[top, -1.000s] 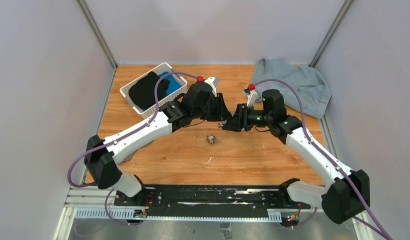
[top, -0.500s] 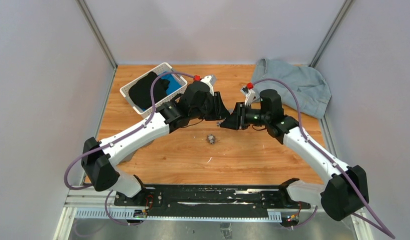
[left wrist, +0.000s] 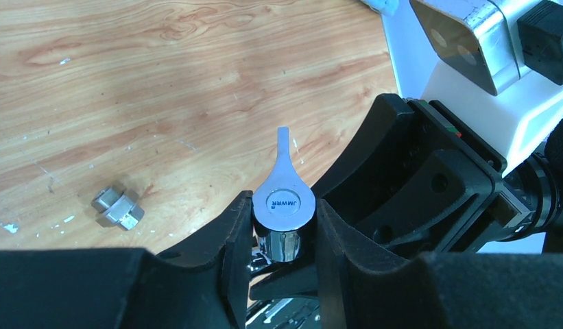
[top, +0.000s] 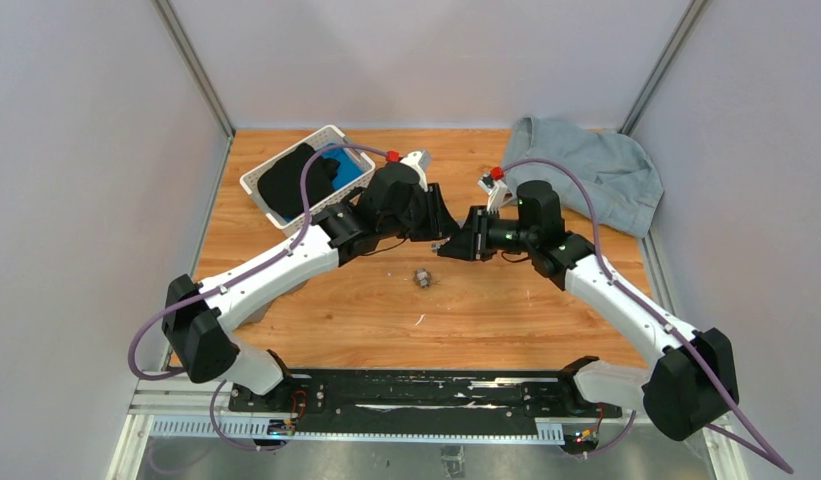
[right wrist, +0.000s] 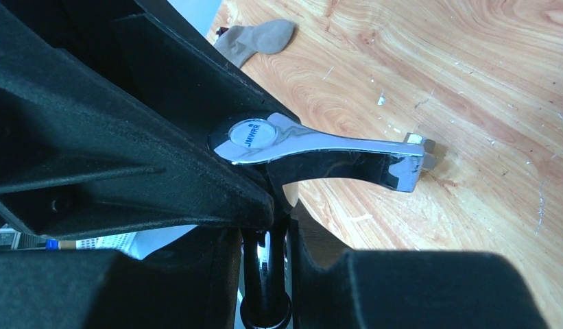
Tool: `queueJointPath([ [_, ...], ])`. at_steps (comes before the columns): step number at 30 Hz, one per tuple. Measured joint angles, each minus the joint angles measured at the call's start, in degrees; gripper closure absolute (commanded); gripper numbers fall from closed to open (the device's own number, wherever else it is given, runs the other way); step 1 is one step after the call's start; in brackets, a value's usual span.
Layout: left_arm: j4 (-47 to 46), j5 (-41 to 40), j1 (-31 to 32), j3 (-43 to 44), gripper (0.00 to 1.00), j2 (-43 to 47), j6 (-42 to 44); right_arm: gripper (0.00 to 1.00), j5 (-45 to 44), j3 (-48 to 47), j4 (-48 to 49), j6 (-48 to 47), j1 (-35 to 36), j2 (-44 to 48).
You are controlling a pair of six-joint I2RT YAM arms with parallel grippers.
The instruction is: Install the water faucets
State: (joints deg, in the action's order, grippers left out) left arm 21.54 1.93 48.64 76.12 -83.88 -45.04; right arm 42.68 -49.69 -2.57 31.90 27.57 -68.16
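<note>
The shiny tap (left wrist: 284, 205) has a round cap marked JMWRR and a flat lever handle. It is held in mid-air above the table, between both grippers. My left gripper (left wrist: 282, 233) is shut on the tap's body just under the cap. My right gripper (right wrist: 268, 271) is shut on a dark shiny stem of the same tap (right wrist: 313, 147). In the top view the two grippers (top: 441, 238) (top: 462, 246) meet nose to nose. The stubby grey nut-like fitting (top: 423, 277) lies loose on the wood just in front of them. It also shows in the left wrist view (left wrist: 117, 208).
A white basket (top: 254, 183) holding black and blue cloth stands at the back left. A grey-blue cloth (top: 586, 165) lies at the back right. A beige sock (right wrist: 258, 38) lies on the wood. Grey walls close in both sides.
Both grippers, joined on the tap, have stayed about where they were. The fitting on the table has not moved.
</note>
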Motion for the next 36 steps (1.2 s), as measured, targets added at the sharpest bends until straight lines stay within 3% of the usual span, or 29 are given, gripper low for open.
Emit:
queueJointPath([
  [3, 0.1, 0.0, 0.0, -0.1, 1.00, 0.0, 0.0, 1.00, -0.7, 0.5, 0.8, 0.5, 0.0, 0.0],
  [4, 0.1, 0.0, 0.0, -0.1, 0.93, 0.0, 0.0, 1.00, -1.0, 0.9, 1.2, 0.8, 0.0, 0.1],
  [6, 0.1, 0.0, 0.0, -0.3, 0.64, 0.0, 0.0, 1.00, -2.2, 1.8, 1.8, 1.4, 0.1, 1.0],
  [9, 0.3, -0.1, 0.1, -0.3, 0.39, 0.0, 0.0, 1.00, -4.4, 3.7, 2.3, 1.8, 0.7, 3.5],
  [10, 0.7, -0.4, 0.2, -0.3, 0.24, 0.1, 0.3, 1.00, -5.8, 4.1, 1.9, 1.7, 0.8, 4.3],
  [13, 2.4, -1.9, -0.2, -0.3, 0.08, 0.8, 0.7, 1.00, -10.7, 5.3, -0.7, 1.3, 0.7, 6.8],
  [16, 4.2, -3.1, -1.7, -0.2, 0.01, 1.6, 1.8, 1.00, -14.8, 6.3, -4.1, 0.4, 0.5, 9.2],
  [26, 9.9, -10.3, -3.6, -2.3, 0.00, 1.2, 2.5, 1.00, -28.6, 7.8, -17.1, -5.3, -4.9, 17.7],
  [36, 16.4, -17.0, 2.4, -2.2, 0.00, -15.1, -3.6, 1.00, -33.5, 6.1, -23.5, -9.4, -5.2, 21.9],
])
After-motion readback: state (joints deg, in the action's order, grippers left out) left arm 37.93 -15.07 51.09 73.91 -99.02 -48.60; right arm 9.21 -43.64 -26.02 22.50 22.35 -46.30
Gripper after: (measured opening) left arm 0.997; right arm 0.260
